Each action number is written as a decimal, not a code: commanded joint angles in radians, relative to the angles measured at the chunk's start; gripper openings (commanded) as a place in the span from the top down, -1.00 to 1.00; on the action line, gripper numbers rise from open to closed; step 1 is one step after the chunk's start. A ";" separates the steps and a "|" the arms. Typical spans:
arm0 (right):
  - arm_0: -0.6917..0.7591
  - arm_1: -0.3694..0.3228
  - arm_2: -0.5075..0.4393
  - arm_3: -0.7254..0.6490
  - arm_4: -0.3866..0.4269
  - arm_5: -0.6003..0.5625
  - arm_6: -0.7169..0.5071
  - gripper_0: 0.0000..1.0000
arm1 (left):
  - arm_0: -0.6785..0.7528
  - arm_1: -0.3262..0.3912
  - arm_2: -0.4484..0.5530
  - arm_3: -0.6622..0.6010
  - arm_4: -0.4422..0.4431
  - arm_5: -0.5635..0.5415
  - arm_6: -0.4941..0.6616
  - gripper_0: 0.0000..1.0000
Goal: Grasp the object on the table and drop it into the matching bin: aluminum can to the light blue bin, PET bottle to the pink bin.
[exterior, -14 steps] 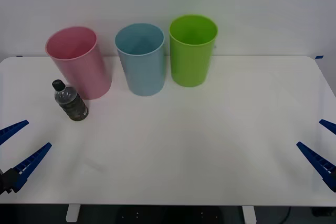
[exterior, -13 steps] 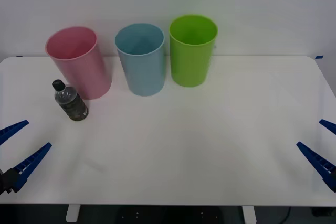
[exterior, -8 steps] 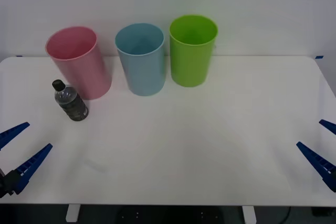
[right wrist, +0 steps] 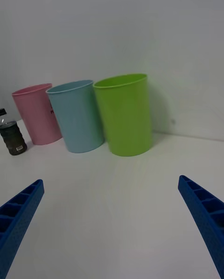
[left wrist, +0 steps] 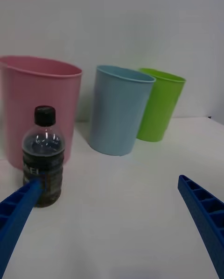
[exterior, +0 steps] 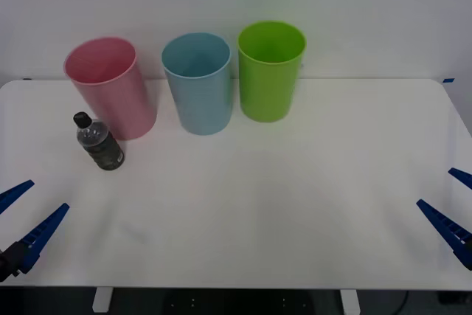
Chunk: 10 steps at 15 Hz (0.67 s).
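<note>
Small clear plastic PET bottle (exterior: 98, 142) with black cap and dark olive-black label: upright on the wide white flat table (exterior: 280, 197), far-left area, roughly ten o'clock from the table's centre in the front view. Stands free, nothing gripping it.

Tall round pink plastic bin (exterior: 110, 86): upright, just beyond the bottle at about one o'clock from it; near, whether touching cannot be told.

Tall round light blue plastic bin (exterior: 198, 81): upright, at three o'clock from the pink bin, close beside it.

Tall round lime green plastic bin (exterior: 270, 69): upright, at three o'clock from the light blue bin, close beside it, set slightly farther back.

Left gripper (exterior: 21, 217): blue ribbed fingers spread apart, holding nothing, high over the table's near-left corner, at about seven o'clock from the bottle and apart from it. Its wrist view has the bottle (left wrist: 42, 156) ahead, partly behind one finger (left wrist: 18, 208).

Right gripper (exterior: 456, 210): blue ribbed fingers spread apart, holding nothing, at the table's near-right edge, well apart from bottle and bins.
</note>
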<state>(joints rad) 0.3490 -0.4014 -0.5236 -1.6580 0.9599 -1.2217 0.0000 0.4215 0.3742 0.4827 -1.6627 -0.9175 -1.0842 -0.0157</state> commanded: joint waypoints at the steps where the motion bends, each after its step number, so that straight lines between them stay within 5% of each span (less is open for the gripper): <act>1: 0.000 0.000 0.000 0.000 0.000 0.000 0.000 -1.00 | 0.023 -0.001 -0.021 0.000 0.000 0.076 -0.007 -1.00; 10: 0.000 0.000 0.000 0.000 0.000 0.000 0.000 -1.00 | 0.049 -0.001 -0.082 0.000 0.032 0.302 -0.033 -1.00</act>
<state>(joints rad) 0.3490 -0.4014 -0.5236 -1.6580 0.9599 -1.2217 0.0000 0.4709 0.3728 0.4092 -1.6627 -0.8860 -0.8015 -0.0483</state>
